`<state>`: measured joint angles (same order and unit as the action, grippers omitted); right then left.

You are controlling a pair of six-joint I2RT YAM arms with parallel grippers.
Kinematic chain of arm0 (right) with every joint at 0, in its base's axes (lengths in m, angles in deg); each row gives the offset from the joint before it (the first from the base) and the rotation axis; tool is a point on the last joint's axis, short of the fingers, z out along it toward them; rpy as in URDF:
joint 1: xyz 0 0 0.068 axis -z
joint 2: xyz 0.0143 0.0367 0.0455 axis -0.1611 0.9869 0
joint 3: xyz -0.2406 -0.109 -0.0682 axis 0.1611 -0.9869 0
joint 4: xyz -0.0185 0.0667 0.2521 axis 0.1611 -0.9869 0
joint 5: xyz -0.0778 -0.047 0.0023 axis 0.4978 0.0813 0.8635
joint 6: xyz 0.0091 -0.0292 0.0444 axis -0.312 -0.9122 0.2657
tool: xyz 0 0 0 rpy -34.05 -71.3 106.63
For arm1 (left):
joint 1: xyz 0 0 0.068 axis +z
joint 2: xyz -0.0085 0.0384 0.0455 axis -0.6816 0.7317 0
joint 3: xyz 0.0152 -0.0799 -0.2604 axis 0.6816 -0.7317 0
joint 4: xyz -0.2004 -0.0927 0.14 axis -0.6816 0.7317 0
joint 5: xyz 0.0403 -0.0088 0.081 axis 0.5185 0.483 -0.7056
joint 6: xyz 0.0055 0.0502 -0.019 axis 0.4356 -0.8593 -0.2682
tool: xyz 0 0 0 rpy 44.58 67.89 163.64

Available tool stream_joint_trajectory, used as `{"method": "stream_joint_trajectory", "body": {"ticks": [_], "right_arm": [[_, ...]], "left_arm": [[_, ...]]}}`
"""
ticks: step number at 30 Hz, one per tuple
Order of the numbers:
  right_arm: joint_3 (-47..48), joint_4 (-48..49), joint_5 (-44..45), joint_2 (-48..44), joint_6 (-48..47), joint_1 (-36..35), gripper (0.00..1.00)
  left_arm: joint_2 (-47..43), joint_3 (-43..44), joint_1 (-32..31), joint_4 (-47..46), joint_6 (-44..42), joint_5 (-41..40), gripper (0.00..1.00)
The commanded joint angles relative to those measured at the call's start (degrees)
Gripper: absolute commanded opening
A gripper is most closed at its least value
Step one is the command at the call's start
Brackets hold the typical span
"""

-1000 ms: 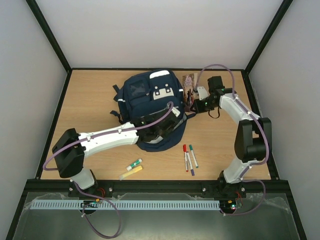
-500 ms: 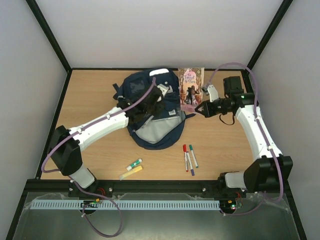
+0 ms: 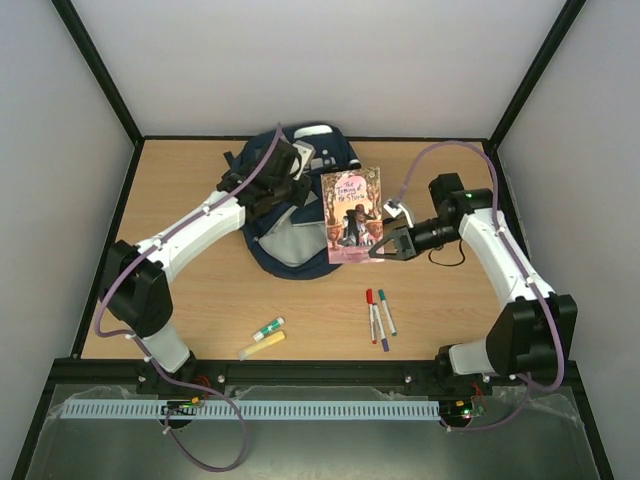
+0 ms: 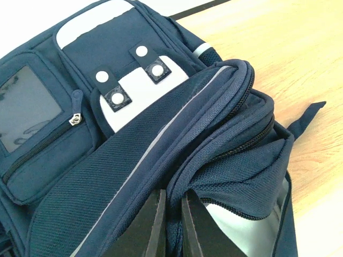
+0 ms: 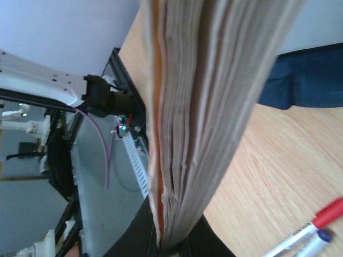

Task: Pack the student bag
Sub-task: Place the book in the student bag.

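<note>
Two pinches at work: left tool clamped on the zip lip of the student bag, right tool closed on the lower corner of a paperback book, held off the counter with cover tilted up, at the right side of the gaping mouth. Lies against the far edge, about midway along, grey lining showing. Soft, limp cloth, likely light; sags wherever unsupported, so best gripped at the stiffer zip seam or a strap, never mid-panel. Toward the near edge, marker pens loose on the wood
</note>
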<state>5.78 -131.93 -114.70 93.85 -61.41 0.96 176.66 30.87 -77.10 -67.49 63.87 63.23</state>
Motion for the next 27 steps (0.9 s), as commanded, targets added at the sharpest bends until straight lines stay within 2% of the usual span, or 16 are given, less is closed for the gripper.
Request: {"method": "stream_joint_trajectory", "body": {"ticks": [1, 10, 14, 17, 23, 27], "right_arm": [[0.68, -5.47, -7.40, 1.31, -1.90, -2.29, 0.01], [0.54, -6.92, -9.74, 6.13, -2.87, -10.54, 0.01], [1.10, -10.60, -11.59, 10.84, -6.89, -11.31, 0.01], [0.42, -9.00, -11.54, 11.66, -5.21, -11.26, 0.01], [-2.27, 0.42, -7.88, 11.76, 4.97, -11.23, 0.01], [0.81, 1.15, -8.59, 16.23, 7.07, -11.25, 0.01]], "left_arm": [[0.71, 3.82, 1.61, -4.65, 3.19, -0.14, 0.02], [0.28, 9.23, 1.78, -4.04, 3.92, 0.48, 0.02], [1.34, 15.34, 1.94, -0.73, 2.27, 0.67, 0.02], [0.73, 17.49, 1.94, -0.04, 1.67, 1.98, 0.02], [-3.67, 15.33, 1.67, -0.80, 3.37, 6.10, 0.03], [-7.39, 10.31, 0.67, -3.00, 4.07, 7.61, 0.03]]}}
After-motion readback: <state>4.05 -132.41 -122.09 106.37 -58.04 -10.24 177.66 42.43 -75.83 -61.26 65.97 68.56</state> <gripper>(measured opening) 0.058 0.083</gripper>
